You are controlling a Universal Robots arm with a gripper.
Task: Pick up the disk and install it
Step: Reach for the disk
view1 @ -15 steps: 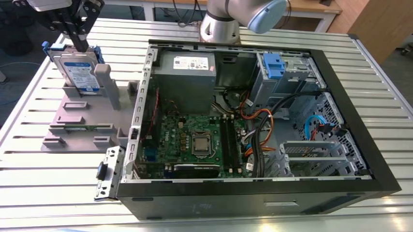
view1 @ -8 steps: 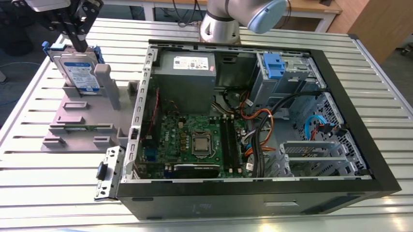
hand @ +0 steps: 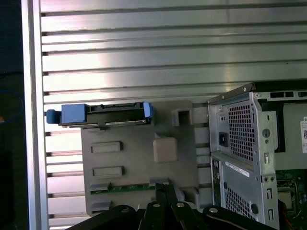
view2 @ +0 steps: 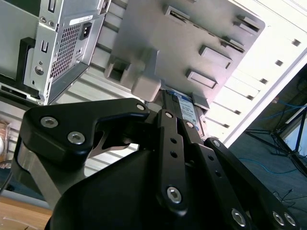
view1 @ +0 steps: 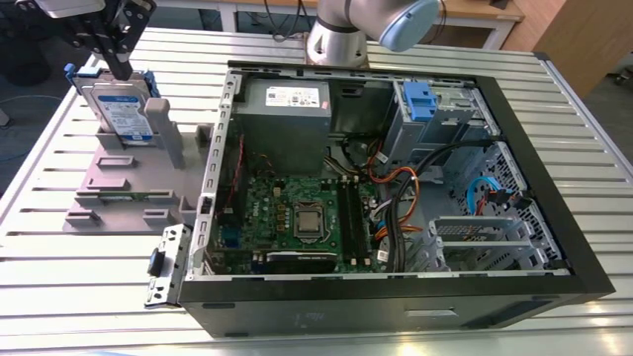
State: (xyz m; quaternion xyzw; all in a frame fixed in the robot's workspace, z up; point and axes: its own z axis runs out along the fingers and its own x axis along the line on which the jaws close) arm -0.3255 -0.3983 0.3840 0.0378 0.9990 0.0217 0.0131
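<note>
disk [view1: 121, 111] on edge in stand [view1: 129, 178], long axis upright, claw [view1: 120, 70] above

The disk [hand: 115, 112] stands on edge at the grey stand [hand: 139, 165].

We note the disk [view1: 124, 111], silver-grey with white-and-blue label and blue frame, at ten o'clock in the exterior view; grey stand [view1: 118, 185]; black gripper [view1: 117, 68]; green motherboard [view1: 296, 215]; silver ribbed table [view1: 89, 289].

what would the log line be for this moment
gripper at disk top | disk upright in stand | not yet in case
</note>
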